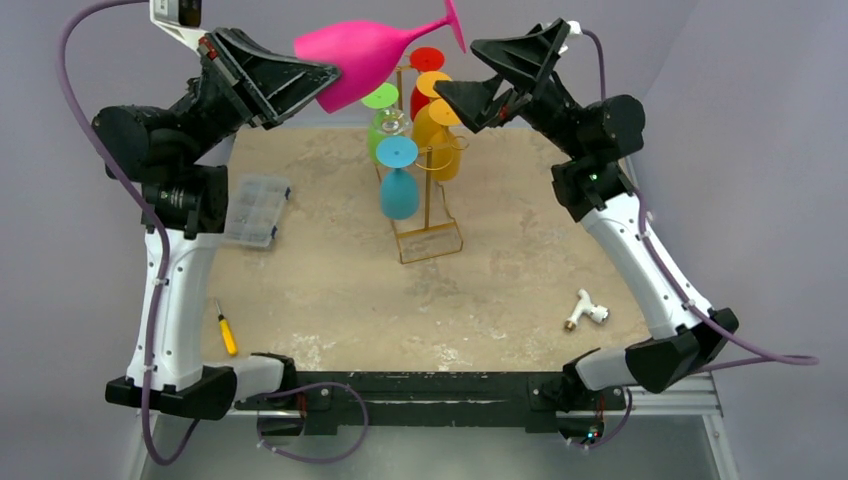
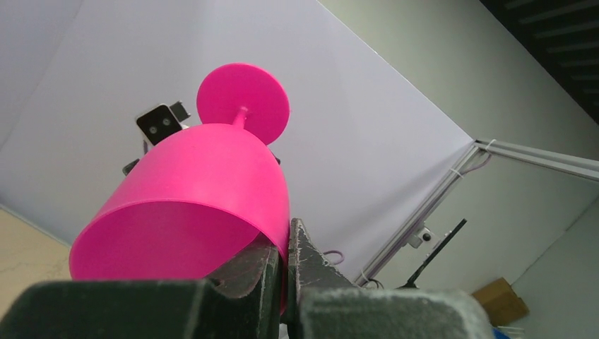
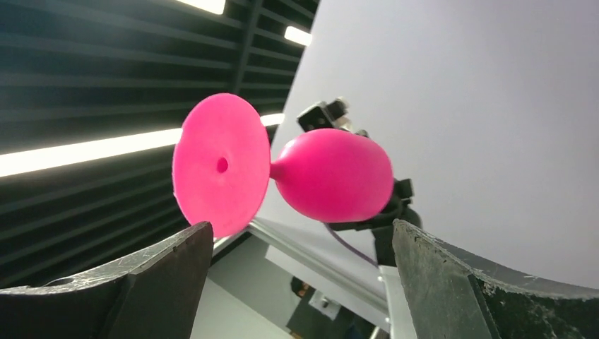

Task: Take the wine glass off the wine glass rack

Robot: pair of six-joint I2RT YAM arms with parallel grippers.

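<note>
A pink wine glass point(image 1: 370, 55) hangs in the air above the back of the table, tilted, its foot pointing up and to the right. My left gripper point(image 1: 325, 85) is shut on the glass's rim point(image 2: 205, 183), one finger inside the bowl and one outside. My right gripper point(image 1: 458, 70) stands open just right of the glass, touching nothing; from its wrist the pink foot point(image 3: 220, 173) and bowl float beyond its fingertips. Below stands the gold wine glass rack point(image 1: 428, 205) with several coloured glasses hanging on it.
A clear plastic organiser box point(image 1: 255, 210) lies by the left arm. A yellow-handled screwdriver point(image 1: 228, 330) lies at the near left. A white fitting point(image 1: 585, 310) lies at the near right. Purple walls close in the back and sides.
</note>
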